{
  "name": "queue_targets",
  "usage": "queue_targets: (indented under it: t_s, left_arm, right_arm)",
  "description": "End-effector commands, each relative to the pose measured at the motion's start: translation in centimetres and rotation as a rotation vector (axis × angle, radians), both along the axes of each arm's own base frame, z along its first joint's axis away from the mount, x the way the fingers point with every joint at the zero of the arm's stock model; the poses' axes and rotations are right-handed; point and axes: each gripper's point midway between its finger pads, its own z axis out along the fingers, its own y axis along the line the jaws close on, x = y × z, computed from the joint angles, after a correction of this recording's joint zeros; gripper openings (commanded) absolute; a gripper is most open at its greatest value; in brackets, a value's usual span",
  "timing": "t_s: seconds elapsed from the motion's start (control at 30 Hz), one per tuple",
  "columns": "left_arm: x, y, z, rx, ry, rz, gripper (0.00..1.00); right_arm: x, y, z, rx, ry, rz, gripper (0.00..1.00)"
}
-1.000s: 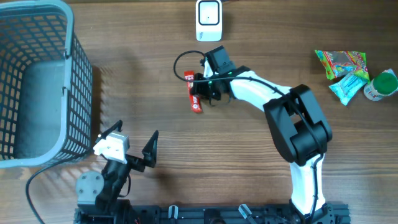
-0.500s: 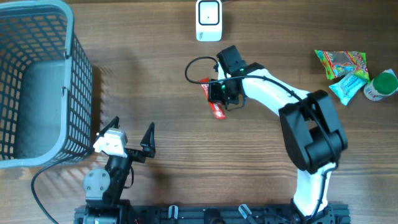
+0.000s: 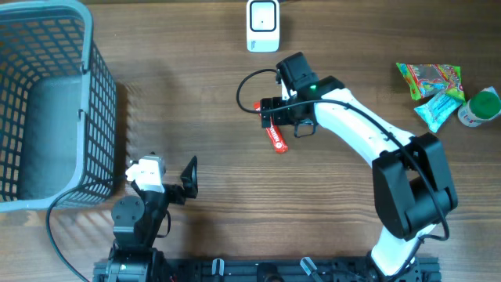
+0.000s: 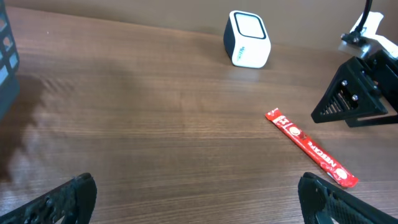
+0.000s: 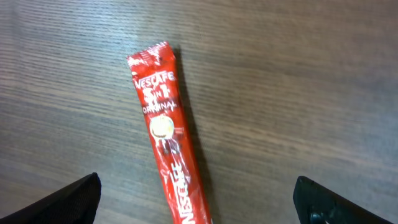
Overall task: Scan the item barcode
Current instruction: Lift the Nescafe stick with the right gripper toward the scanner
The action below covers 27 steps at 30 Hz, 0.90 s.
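A red Nescafe sachet (image 3: 274,138) lies flat on the wooden table, below the white barcode scanner (image 3: 263,25). My right gripper (image 3: 283,124) hovers just over the sachet's upper end, open, its fingers spread to either side without touching it. In the right wrist view the sachet (image 5: 169,143) runs down between the open right gripper (image 5: 199,199). My left gripper (image 3: 166,174) sits open and empty near the front left. The left wrist view shows the sachet (image 4: 310,148), the scanner (image 4: 248,47) and the open left gripper (image 4: 199,202).
A grey mesh basket (image 3: 47,102) stands at the far left. Snack packets (image 3: 429,78) and a green-capped bottle (image 3: 481,106) lie at the far right. A black cable (image 3: 246,86) loops beside the right wrist.
My right gripper carried the sachet to the right, then opened and let it go onto the table. The left arm shifted slightly and stayed open.
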Motion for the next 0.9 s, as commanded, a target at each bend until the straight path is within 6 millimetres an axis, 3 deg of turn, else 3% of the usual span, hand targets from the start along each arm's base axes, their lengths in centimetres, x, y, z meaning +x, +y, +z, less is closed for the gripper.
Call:
queue_targets:
  t_s: [0.0, 0.13, 0.23, 0.3, 0.33, 0.37, 0.53, 0.67, 0.73, 0.8, 0.87]
  left_arm:
    - [0.6, 0.0, 2.6, -0.014, -0.115, 0.005, 1.00]
    - [0.8, -0.7, 6.1, -0.027, -0.257, -0.036, 1.00]
    - [0.8, -0.7, 6.1, -0.027, -0.256, -0.038, 1.00]
    - [0.8, -0.7, 5.8, -0.027, -0.247, -0.037, 1.00]
    - [0.8, -0.7, 5.8, -0.027, -0.243, -0.037, 1.00]
    - [0.8, -0.7, 5.6, -0.027, -0.235, -0.037, 1.00]
    - [0.6, -0.7, 3.5, -0.024, -0.151, -0.037, 1.00]
    - [0.2, -0.7, 1.2, -0.021, -0.055, -0.036, 1.00]
    - [-0.1, -0.7, 0.0, -0.019, -0.002, -0.035, 1.00]
    - [-0.3, -0.7, -0.8, -0.018, 0.032, -0.035, 1.00]
    - [-0.3, -0.7, -0.8, -0.018, 0.032, -0.035, 1.00]
  right_arm:
    - [0.0, 0.8, -1.6, -0.077, -0.034, 0.084, 0.99]
    - [-0.7, 1.5, -4.3, -0.128, -0.006, 0.112, 0.99]
    - [-1.3, 1.2, -6.4, -0.198, 0.017, 0.119, 0.89]
    - [-1.5, 0.7, -7.4, -0.229, 0.032, 0.116, 0.62]
    - [-1.7, 0.5, -7.9, -0.238, 0.046, 0.118, 0.28]
    - [-2.0, 0.4, -8.2, -0.245, 0.061, 0.118, 0.08]
    - [-3.3, 0.0, -8.0, -0.242, 0.117, 0.102, 0.04]
    - [-6.0, 2.7, -3.0, 0.020, 0.261, 0.130, 0.04]
    - [-9.2, 5.9, 2.6, 0.373, 0.429, 0.204, 0.04]
    - [-10.6, 6.5, 6.2, 0.558, 0.517, 0.213, 0.07]
    - [-11.1, 6.0, 7.9, 0.618, 0.558, 0.189, 0.04]
